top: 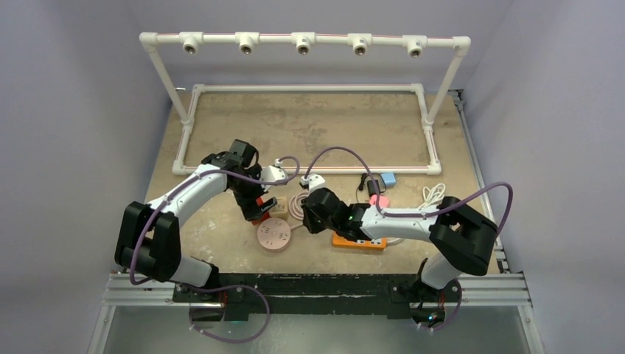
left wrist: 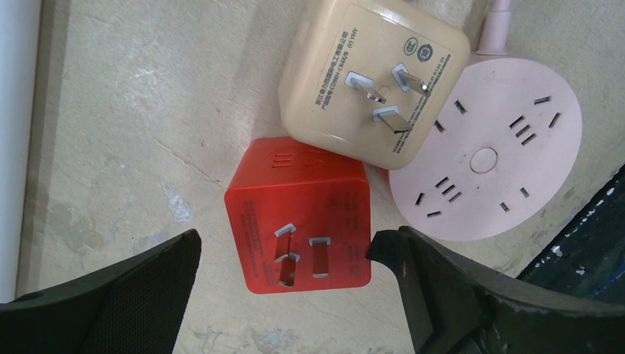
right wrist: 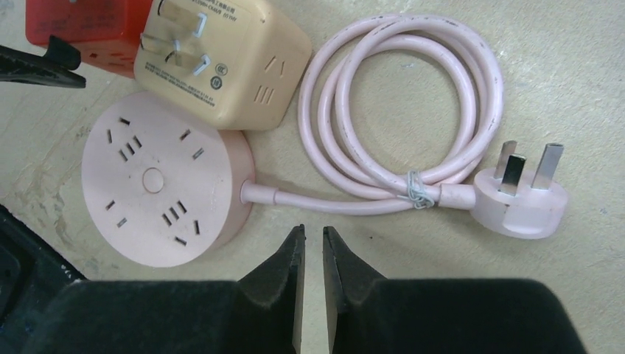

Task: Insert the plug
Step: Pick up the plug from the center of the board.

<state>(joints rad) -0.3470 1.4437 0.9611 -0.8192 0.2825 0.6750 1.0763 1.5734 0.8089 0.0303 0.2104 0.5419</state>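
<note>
A red cube adapter (left wrist: 298, 214) lies prongs-up on the table, touching a beige cube adapter (left wrist: 372, 81) and a round pink socket hub (left wrist: 486, 147). My left gripper (left wrist: 284, 247) is open, with one finger on each side of the red cube and not touching it. In the right wrist view the pink hub (right wrist: 158, 181), its coiled cable (right wrist: 402, 96) and its three-pin plug (right wrist: 519, 199) lie flat. My right gripper (right wrist: 313, 232) is shut and empty, just short of the cable where it leaves the hub. From the top view the left gripper (top: 256, 206) and right gripper (top: 309, 214) flank the hub (top: 274, 236).
An orange power strip (top: 359, 242) lies under my right forearm. A blue box (top: 388, 178), a pink-red object (top: 379, 200) and a white cable (top: 435, 194) lie at the right. A white pipe frame (top: 306, 88) stands around the back of the table.
</note>
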